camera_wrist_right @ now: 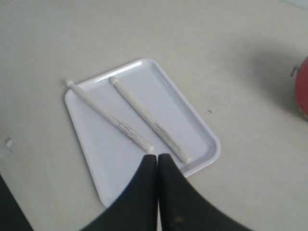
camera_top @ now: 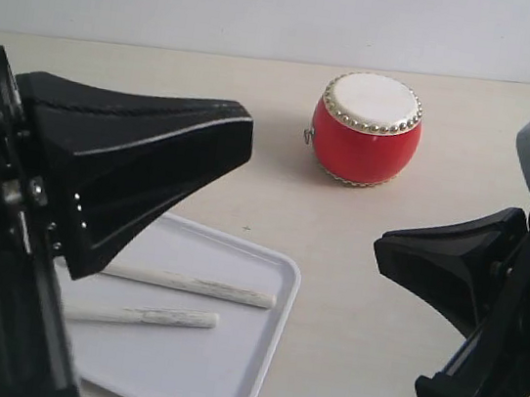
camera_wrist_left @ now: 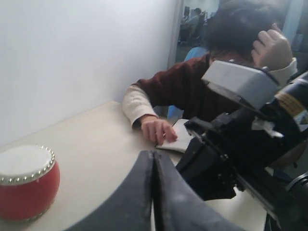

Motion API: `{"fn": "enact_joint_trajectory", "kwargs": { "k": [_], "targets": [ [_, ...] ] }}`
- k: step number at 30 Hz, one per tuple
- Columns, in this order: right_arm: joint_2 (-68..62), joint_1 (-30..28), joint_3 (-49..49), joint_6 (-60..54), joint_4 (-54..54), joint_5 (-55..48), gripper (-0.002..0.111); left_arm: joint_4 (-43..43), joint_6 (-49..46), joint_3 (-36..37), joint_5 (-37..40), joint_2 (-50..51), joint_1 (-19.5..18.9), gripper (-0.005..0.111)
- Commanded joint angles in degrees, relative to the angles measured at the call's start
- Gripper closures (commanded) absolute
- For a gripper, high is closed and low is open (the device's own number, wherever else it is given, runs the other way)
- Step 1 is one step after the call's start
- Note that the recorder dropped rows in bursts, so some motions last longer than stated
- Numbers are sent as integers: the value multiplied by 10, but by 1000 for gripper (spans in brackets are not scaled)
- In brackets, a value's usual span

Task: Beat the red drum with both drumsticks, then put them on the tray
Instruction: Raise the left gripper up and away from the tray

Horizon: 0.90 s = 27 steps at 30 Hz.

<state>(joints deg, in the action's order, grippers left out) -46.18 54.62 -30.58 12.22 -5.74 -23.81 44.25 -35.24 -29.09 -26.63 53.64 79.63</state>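
The red drum [camera_top: 366, 129] with its white skin stands upright at the back of the table; it also shows in the left wrist view [camera_wrist_left: 26, 185]. Two pale drumsticks [camera_top: 189, 286] [camera_top: 145, 315] lie side by side on the white tray [camera_top: 220, 380] at the front left. From the right wrist, both drumsticks [camera_wrist_right: 111, 117] [camera_wrist_right: 150, 120] rest loose on the tray [camera_wrist_right: 101, 159]. My left gripper [camera_top: 243, 141] hangs shut and empty above the tray. My right gripper [camera_top: 382, 245] is shut and empty at the right, apart from drum and tray.
A person in a dark red sweater [camera_wrist_left: 178, 91] leans on the table's far side, a hand [camera_wrist_left: 159, 130] resting on a white paper [camera_wrist_left: 180, 139]. A pale wall runs behind the table. Bare tabletop [camera_top: 366, 321] lies between tray and drum.
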Motion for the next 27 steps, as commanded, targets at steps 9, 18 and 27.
{"fn": "enact_joint_trajectory", "kwargs": {
  "k": [9, 18, 27],
  "targets": [
    [1, 1, 2, 0, 2, 8, 108, -58, 14, -3, 15, -16, 3, 107],
    [1, 1, 2, 0, 2, 8, 108, -15, -33, -3, 22, -16, 3, 107],
    [1, 1, 2, 0, 2, 8, 108, 135, -61, 51, 39, -20, -6, 107]
  ]
}}
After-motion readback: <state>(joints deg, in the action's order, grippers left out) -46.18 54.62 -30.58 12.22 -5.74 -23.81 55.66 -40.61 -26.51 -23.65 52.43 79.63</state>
